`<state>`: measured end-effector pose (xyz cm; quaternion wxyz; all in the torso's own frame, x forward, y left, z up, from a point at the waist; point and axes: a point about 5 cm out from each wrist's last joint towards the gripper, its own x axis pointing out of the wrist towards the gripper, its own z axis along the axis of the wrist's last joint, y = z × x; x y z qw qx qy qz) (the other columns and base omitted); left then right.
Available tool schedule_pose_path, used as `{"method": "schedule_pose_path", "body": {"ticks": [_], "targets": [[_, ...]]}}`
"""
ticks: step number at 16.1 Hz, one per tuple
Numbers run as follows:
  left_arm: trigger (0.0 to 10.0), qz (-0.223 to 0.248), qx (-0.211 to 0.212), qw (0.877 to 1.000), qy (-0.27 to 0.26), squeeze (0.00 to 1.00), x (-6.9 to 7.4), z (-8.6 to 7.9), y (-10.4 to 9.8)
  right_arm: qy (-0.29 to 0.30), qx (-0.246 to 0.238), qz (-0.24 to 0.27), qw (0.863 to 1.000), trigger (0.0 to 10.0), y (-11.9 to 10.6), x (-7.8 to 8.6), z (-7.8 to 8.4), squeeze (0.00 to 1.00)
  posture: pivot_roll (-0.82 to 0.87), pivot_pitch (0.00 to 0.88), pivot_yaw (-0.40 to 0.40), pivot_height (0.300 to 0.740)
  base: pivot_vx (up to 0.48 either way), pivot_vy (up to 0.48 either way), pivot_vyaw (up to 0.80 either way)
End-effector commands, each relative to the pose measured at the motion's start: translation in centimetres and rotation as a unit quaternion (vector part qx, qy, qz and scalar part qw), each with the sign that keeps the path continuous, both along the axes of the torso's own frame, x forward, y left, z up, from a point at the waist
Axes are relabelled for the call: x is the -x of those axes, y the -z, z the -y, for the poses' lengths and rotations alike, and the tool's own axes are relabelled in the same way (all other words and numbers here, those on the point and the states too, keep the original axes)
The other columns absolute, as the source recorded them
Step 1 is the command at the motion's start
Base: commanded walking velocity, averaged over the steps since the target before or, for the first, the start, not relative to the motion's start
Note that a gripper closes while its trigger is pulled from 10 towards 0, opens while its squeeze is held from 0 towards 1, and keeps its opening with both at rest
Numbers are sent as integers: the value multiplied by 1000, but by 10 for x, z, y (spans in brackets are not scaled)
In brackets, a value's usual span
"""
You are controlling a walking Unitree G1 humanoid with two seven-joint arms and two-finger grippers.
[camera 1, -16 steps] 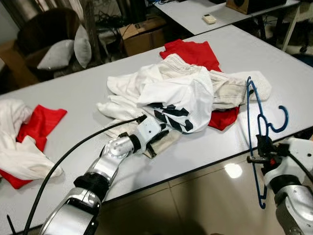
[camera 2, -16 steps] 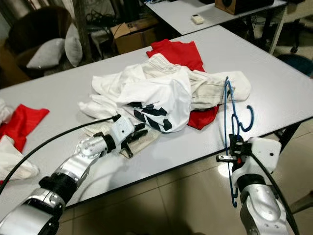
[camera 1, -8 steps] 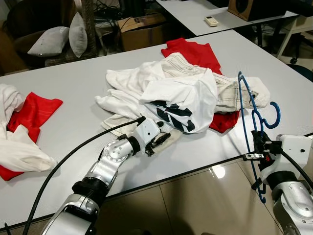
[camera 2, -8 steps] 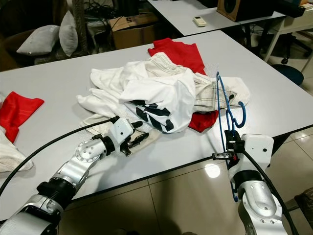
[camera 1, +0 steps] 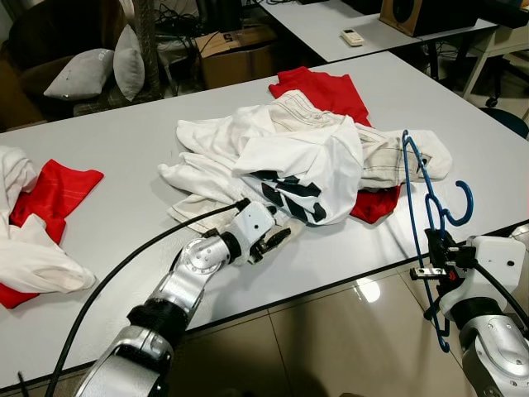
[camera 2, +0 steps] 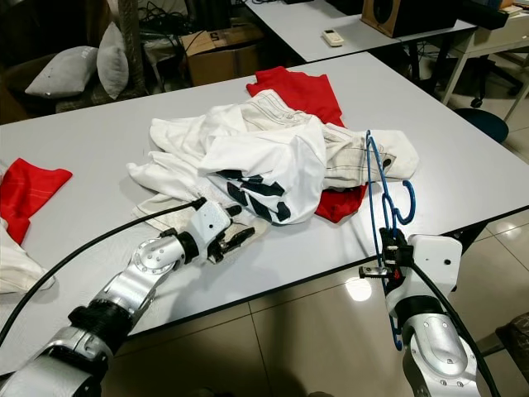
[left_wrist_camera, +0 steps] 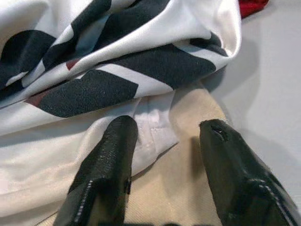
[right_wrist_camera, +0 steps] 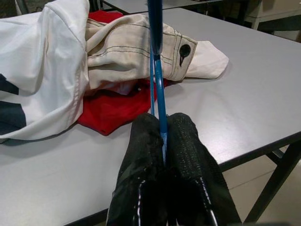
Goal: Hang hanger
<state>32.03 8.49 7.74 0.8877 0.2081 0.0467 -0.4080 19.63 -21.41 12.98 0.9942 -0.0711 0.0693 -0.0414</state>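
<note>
A blue wire hanger [camera 1: 424,198] stands upright at the table's near right edge, pinched in my right gripper [camera 1: 436,244], which is shut on its shoulder beside the hook. A heap of white and cream clothes [camera 1: 289,153] lies mid-table over a red garment [camera 1: 326,89]. A white shirt with black print [camera 1: 299,192] lies on the near side of the heap. My left gripper [camera 1: 277,237] rests open on the table at that near edge, its fingers [left_wrist_camera: 110,157] over cream and white cloth [left_wrist_camera: 155,136] just below the printed shirt [left_wrist_camera: 117,61].
More white and red clothes [camera 1: 37,223] lie at the table's left end. The grey table's near edge [camera 1: 331,285] runs above a shiny tiled floor [camera 1: 331,347]. Behind stand a second table with a remote [camera 1: 353,36], a cardboard box [camera 1: 235,58] and cushions [camera 1: 99,66].
The camera has shifted slightly. My left gripper has barely moved. The right gripper still holds the hanger in about the same place.
</note>
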Motion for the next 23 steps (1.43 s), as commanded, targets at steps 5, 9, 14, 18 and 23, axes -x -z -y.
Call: {"method": "schedule_pose_path", "body": {"ticks": [5, 9, 14, 18, 23], "targets": [[0, -8, -17, 1000, -12, 0, -2, -1, 4, -8, 1, 6, 1000, 10000, -2, -1, -3, 0, -116, 5, 113, 740, 0, 0, 0], [0, -7, -21, 1000, -21, 0, -4, -4, 4, -12, 1, 5, 1000, 10000, -2, -3, -4, 0, -115, 2, 112, 740, 0, 0, 0], [0, 0, -47, 998, -33, 0, -10, -5, 3, -12, 2, 9, 1000, 10000, -3, -5, -4, 0, -114, 0, 115, 740, 0, 0, 0], [0, 8, -39, 998, -41, 0, -14, -8, -1, -12, -1, 15, 1000, 10000, -3, -7, -4, 0, -106, 0, 117, 740, 0, 0, 0], [0, -2, 66, 997, 38, 0, -20, -28, -47, -34, -4, 46, 998, 10000, -14, -12, 3, 0, -81, 0, 125, 740, 0, 0, 0]]}}
